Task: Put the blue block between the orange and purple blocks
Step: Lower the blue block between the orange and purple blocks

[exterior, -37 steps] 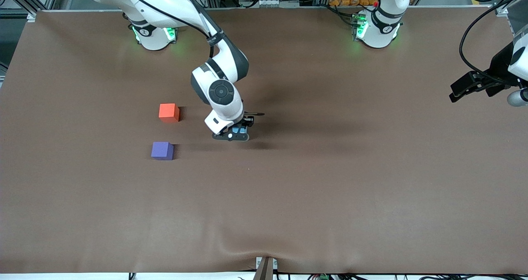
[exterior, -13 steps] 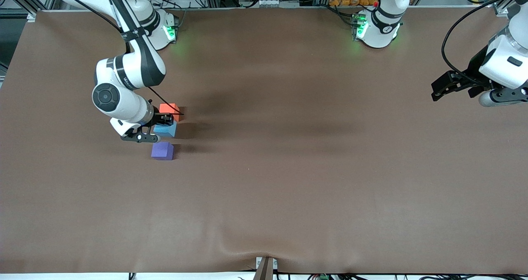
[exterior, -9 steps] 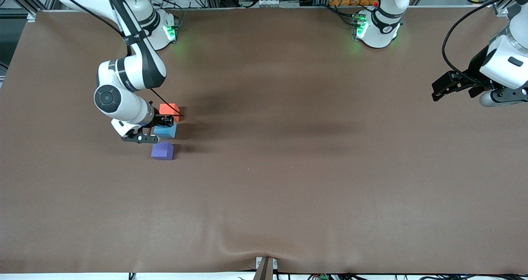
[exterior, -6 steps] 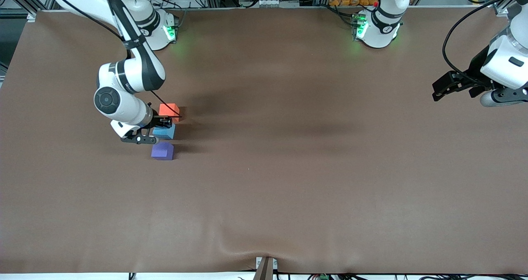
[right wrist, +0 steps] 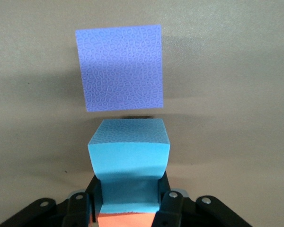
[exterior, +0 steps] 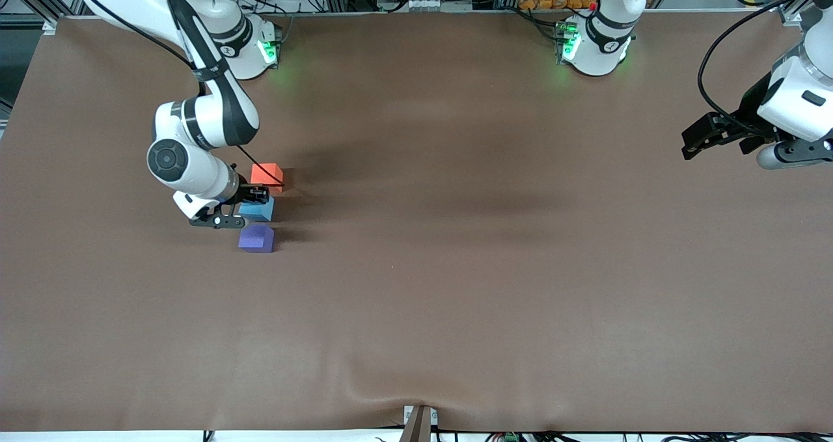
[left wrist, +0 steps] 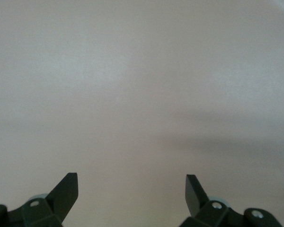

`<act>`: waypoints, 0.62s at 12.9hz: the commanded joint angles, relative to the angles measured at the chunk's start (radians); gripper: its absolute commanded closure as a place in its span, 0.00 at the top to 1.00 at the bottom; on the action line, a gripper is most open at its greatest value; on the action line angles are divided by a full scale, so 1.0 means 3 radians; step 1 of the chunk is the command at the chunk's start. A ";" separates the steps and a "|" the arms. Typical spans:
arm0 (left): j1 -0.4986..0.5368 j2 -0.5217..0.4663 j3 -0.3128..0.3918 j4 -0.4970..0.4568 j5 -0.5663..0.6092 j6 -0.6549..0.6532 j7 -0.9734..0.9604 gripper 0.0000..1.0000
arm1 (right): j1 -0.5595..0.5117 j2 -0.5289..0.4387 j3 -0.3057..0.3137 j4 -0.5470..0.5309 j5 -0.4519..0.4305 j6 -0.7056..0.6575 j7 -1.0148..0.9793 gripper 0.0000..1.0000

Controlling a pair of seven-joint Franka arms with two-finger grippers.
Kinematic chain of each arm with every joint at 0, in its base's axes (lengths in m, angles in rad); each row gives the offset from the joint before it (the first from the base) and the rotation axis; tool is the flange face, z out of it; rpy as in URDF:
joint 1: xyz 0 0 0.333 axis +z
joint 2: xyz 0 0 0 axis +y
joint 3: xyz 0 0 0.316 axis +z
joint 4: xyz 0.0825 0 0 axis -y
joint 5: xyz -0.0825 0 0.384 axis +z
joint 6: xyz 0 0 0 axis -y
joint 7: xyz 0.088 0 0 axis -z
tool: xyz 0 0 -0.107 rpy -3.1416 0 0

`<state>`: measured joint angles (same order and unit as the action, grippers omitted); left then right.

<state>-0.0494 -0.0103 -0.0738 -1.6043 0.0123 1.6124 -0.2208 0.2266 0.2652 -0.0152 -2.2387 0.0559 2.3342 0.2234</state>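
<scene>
Blue block (exterior: 258, 209) lower, brown table (exterior: 455, 266).

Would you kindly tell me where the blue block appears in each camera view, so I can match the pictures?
Front view: the blue block sits between the orange block and the purple block, in the right claw.
Left wrist view: not in it.
Right wrist view: the blue block is held low in the middle.
Shared landmark: the purple block.
</scene>
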 commanded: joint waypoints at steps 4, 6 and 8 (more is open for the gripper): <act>0.0032 -0.0083 -0.0004 -0.0047 -0.0026 -0.0031 0.0025 1.00 | 0.0001 0.0046 0.0041 -0.0044 -0.0079 0.0104 -0.0029 0.00; 0.0032 -0.0093 -0.0004 -0.0047 -0.0026 -0.0042 0.0025 1.00 | 0.0002 0.0062 0.0035 -0.0054 -0.0084 0.0114 -0.0029 0.00; 0.0032 -0.0093 -0.0004 -0.0047 -0.0026 -0.0047 0.0025 1.00 | 0.0002 0.0072 0.0035 -0.0064 -0.0084 0.0119 -0.0029 0.00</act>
<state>-0.0472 -0.0154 -0.0728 -1.6043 0.0123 1.6076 -0.2208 0.2300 0.2906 -0.0079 -2.2398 0.0407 2.3492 0.2233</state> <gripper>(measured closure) 0.000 0.511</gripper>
